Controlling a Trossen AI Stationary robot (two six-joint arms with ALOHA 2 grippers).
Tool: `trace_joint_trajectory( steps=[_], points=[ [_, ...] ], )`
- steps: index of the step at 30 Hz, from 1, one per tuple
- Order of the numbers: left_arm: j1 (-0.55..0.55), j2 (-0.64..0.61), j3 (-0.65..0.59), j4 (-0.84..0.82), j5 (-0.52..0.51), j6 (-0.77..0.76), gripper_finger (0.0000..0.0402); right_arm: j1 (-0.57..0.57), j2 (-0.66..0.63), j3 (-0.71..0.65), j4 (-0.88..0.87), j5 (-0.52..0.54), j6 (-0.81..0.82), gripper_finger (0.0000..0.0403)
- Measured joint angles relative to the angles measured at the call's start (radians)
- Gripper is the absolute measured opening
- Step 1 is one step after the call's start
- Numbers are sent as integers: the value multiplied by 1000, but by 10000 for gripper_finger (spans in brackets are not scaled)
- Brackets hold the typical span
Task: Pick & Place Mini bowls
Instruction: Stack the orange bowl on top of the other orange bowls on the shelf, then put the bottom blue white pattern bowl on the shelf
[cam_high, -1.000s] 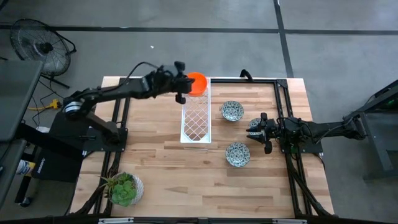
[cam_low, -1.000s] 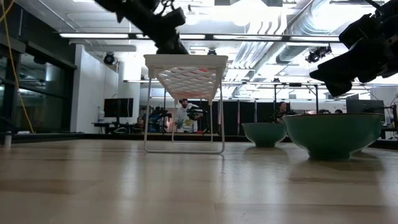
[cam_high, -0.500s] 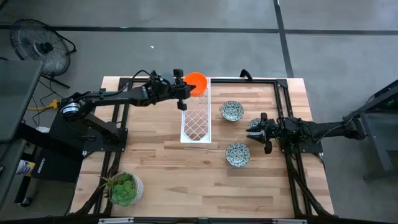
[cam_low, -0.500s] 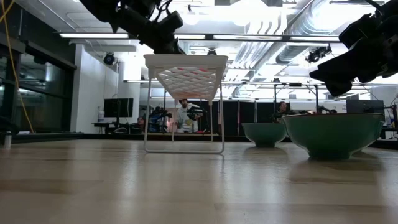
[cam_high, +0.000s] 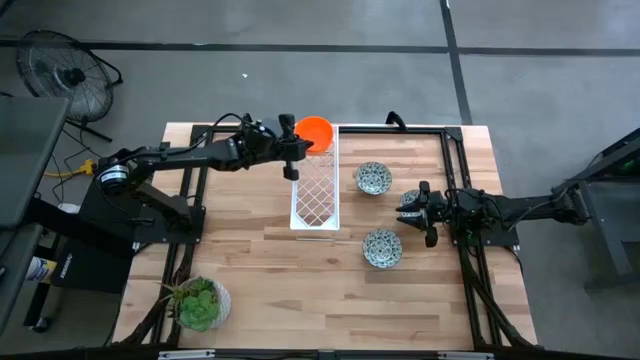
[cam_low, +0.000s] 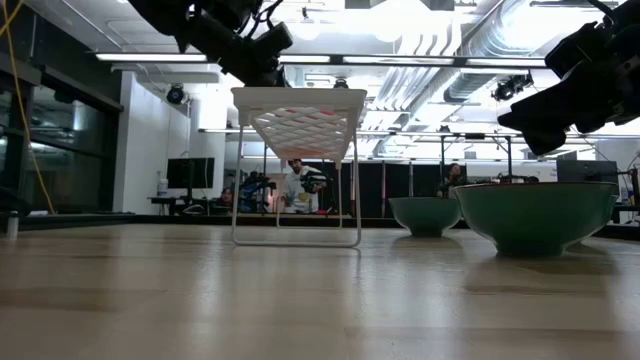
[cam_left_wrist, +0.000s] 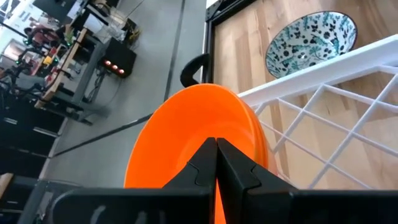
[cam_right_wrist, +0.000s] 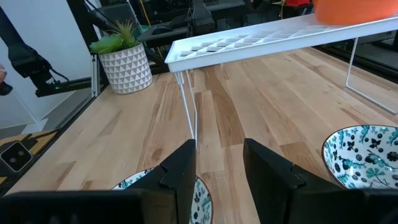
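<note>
Where the bench (cam_high: 300, 280) comes nearest, a potted plant (cam_high: 198, 303) sits at its left front corner, well apart from everything else. Farther in, on the right side, a patterned bowl (cam_high: 382, 248) rests on the wood, and just beyond it the right gripper (cam_high: 408, 211) hangs between that bowl and a second patterned bowl (cam_high: 373, 179) farther back. Its fingers (cam_right_wrist: 177, 177) are spread apart and empty, with bare wood showing in the gap between them. From table height the two bowls read as plain green-grey cups, the nearer one (cam_low: 535, 215) large at the right and the other (cam_low: 425, 215) just left of it.

In the middle stands a white wire rack (cam_high: 314, 190) on thin legs, running front to back. At its far end an orange bowl (cam_high: 317, 131) sits on the lattice. The left gripper (cam_high: 291, 145) is beside the bowl's left edge, above that far end of the rack, and its fingers (cam_left_wrist: 236, 171) are pressed together with nothing between them, the orange bowl filling the wrist view right behind their tips.
</note>
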Motion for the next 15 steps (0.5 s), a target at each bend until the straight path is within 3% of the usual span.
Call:
trace_joint_trajectory(
  steps=[15],
  points=[
    [0, -25, 0, -4, -7, 46, 0, 0, 0, 0, 0, 0, 0, 122]
  ],
)
